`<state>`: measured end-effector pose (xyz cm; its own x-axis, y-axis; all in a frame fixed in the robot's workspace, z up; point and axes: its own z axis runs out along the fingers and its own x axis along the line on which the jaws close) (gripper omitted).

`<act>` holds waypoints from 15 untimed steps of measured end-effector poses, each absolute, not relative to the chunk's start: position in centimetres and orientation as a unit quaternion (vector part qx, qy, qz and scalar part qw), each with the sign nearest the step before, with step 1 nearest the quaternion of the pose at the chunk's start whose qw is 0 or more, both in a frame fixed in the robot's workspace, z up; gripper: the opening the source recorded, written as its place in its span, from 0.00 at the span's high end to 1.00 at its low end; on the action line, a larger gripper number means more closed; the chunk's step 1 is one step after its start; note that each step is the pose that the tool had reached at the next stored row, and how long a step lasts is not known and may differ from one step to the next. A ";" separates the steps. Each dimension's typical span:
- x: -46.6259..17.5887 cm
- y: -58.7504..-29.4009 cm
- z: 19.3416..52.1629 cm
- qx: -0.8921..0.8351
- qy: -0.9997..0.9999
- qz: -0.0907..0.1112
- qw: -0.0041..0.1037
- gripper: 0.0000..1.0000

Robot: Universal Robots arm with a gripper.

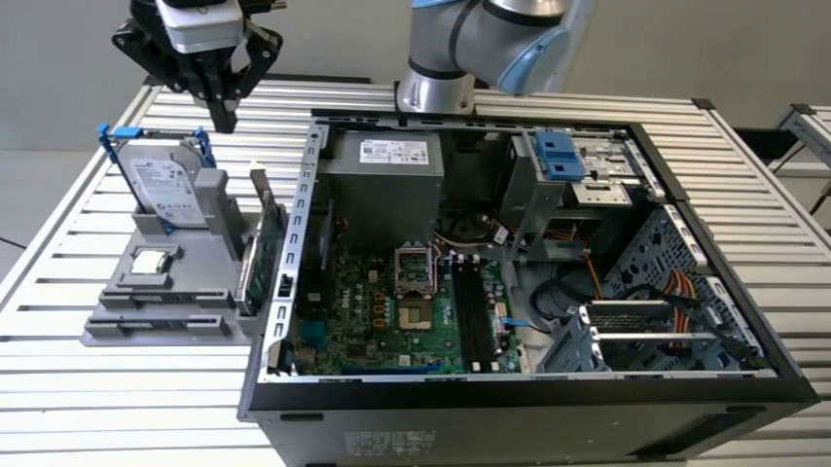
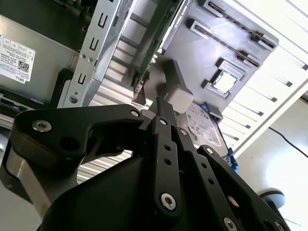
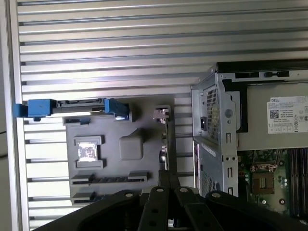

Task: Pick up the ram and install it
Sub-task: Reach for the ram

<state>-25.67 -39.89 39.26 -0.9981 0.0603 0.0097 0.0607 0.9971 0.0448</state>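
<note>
Ram (image 3: pixel 108 179) is lying edge-on in the first wrist view, showing as a thin dark strip in a slot of the gray holder (image 3: pixel 144 115), just past the small silver chip (image 3: pixel 87 152). The gripper (image 3: pixel 167 175) is not touching it; its fingers are pressing together with nothing between them. The hard drive (image 3: pixel 77 107) is standing in its blue bracket. In the second wrist view the gripper (image 2: pixel 159 103) is hovering above the holder (image 2: pixel 192 57), closed and empty, while a white printed label is showing on the power supply (image 2: pixel 14 60). In the exterior view the gripper (image 1: pixel 224 119) is hanging over the slatted surface (image 1: pixel 104 409) behind the hard drive (image 1: pixel 169 190), beside the open computer case (image 1: pixel 520 389). Labels are facing sideways on the drive and up on the power supply (image 1: pixel 383 170).
</note>
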 end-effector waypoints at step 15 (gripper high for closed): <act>-27.4 -39.9 39.3 -0.022 -1.000 -0.022 0.004 1.00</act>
<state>-27.41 -39.89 39.26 -0.9990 0.0429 0.0097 0.0433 0.9981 0.0448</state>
